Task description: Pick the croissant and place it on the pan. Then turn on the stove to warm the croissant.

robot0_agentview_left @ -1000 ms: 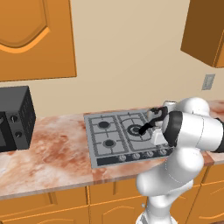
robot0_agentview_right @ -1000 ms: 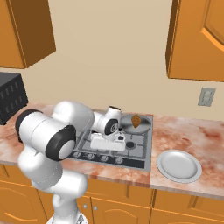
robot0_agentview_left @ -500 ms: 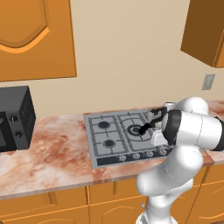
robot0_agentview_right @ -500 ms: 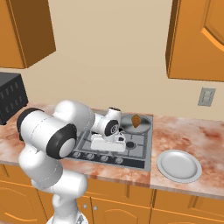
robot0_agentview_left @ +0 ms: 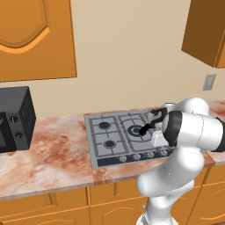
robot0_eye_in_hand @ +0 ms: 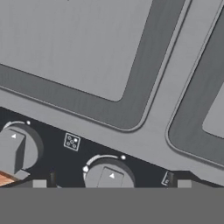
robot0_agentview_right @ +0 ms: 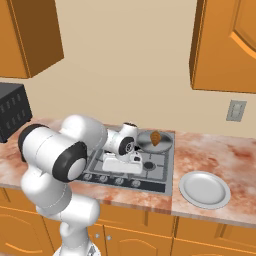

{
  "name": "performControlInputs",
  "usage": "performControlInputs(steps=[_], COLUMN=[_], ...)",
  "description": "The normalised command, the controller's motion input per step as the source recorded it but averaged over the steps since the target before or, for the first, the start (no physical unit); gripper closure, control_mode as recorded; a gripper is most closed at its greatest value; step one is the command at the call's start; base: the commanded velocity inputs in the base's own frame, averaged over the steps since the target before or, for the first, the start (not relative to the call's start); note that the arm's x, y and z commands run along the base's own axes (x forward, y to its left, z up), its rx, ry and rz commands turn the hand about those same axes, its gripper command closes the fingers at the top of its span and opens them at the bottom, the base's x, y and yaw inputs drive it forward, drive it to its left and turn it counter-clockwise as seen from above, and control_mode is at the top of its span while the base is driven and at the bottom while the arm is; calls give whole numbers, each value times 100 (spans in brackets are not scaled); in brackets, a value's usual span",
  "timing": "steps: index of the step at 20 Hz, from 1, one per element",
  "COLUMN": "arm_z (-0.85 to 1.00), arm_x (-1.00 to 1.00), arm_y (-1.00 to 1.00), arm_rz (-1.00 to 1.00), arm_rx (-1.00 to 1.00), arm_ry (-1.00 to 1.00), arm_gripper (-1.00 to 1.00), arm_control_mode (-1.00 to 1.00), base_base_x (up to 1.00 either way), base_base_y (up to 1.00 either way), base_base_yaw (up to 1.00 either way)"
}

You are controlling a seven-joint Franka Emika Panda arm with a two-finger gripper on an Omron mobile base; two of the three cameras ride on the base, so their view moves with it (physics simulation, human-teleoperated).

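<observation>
The brown croissant [robot0_agentview_right: 156, 138] lies in the small grey pan [robot0_agentview_right: 144, 143] on the stove's back right burner. The grey stove [robot0_agentview_left: 105, 132] [robot0_agentview_right: 161, 172] has a dark front strip of round knobs [robot0_agentview_left: 132, 157]. My gripper [robot0_agentview_right: 121, 170] [robot0_agentview_left: 157, 145] points down over that strip, left of the pan. In the hand view my gripper [robot0_eye_in_hand: 111, 183] is open, with one round knob [robot0_eye_in_hand: 109, 175] straight below, between the fingertips. A second knob [robot0_eye_in_hand: 15, 151] sits to its left. Nothing is held.
A black microwave [robot0_agentview_left: 13, 118] [robot0_agentview_right: 12, 117] stands on the counter left of the stove. A white plate [robot0_agentview_right: 205, 189] lies on the marble counter to the stove's right. Wooden cabinets hang above, and a wall outlet [robot0_agentview_right: 235, 110] is at the right.
</observation>
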Motion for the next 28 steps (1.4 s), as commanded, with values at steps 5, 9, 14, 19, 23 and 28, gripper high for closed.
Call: performControlInputs(steps=[5, 9, 14, 19, 23, 28], arm_z=[0, -4, -20, -43, -49, -45], arm_x=[-15, -11, -3, 0, 0, -2], arm_y=[0, 0, 3, 16, 24, 22], arm_rz=[0, 0, 0, 0, 0, 0], arm_rx=[0, 0, 0, -2, -3, -2], arm_ry=[0, 0, 1, 2, 3, 2], arm_gripper=[-100, -100, -100, -100, -100, -100], arm_control_mode=[-100, -100, -100, -100, -100, -100], base_base_x=[0, 0, 0, 0, 0, 0], base_base_y=[0, 0, 0, 0, 0, 0], base_base_yaw=[0, 0, 0, 0, 0, 0])
